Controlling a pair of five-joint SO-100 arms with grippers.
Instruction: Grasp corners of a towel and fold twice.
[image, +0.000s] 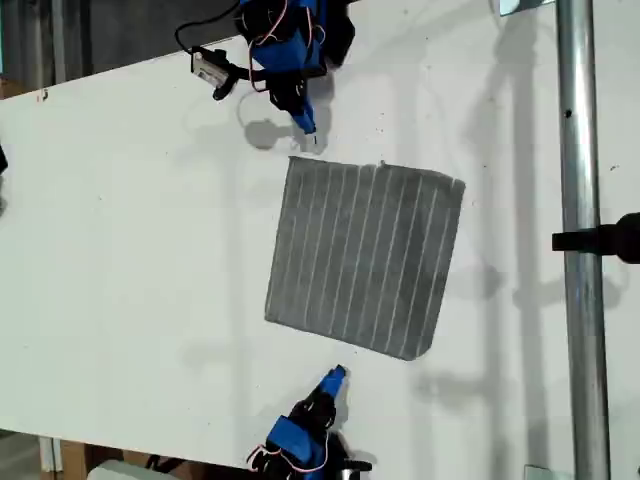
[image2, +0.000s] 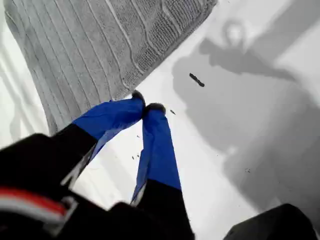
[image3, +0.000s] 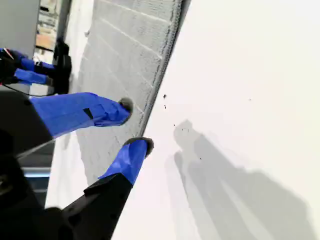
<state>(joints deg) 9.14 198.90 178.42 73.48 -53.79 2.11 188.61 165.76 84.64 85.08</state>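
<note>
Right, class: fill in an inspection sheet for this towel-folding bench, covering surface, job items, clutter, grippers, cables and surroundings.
Surface: white table, bare apart from the towel, a few specks and shadows.
Job's things: grey striped towel lying flat and unfolded, corners all on the table.
Clutter: a small dark fleck and tiny specks near the towel's edge.
Grippers: my first gripper shut and holding nothing, by a towel corner; my second gripper open at the towel's edge.
Cables: black cable and thin wires at the arm at the exterior view's top.
Surroundings: metal pole at the exterior view's right.
</note>
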